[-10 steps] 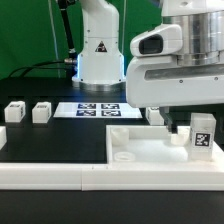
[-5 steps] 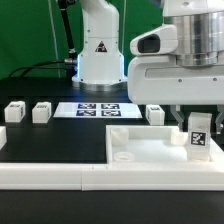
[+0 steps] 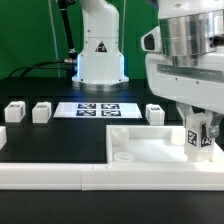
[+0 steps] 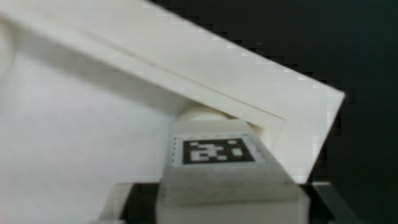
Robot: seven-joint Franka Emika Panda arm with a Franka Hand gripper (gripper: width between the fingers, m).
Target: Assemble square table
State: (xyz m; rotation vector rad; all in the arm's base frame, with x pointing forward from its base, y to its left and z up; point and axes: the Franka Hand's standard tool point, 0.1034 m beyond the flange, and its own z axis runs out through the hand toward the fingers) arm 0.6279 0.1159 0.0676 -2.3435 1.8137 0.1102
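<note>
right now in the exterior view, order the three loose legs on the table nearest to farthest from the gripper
From the gripper, shut on the held leg:
1. right leg, just behind the tabletop.
2. middle leg, past the marker board.
3. far-left leg, at the exterior view's far left.

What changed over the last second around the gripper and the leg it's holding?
The gripper rotated at the wrist, twisting the leg it holds over the tabletop corner. The leg's tag now looks tilted. Nothing was let go. The loose legs, marker board and tabletop stayed put.
</note>
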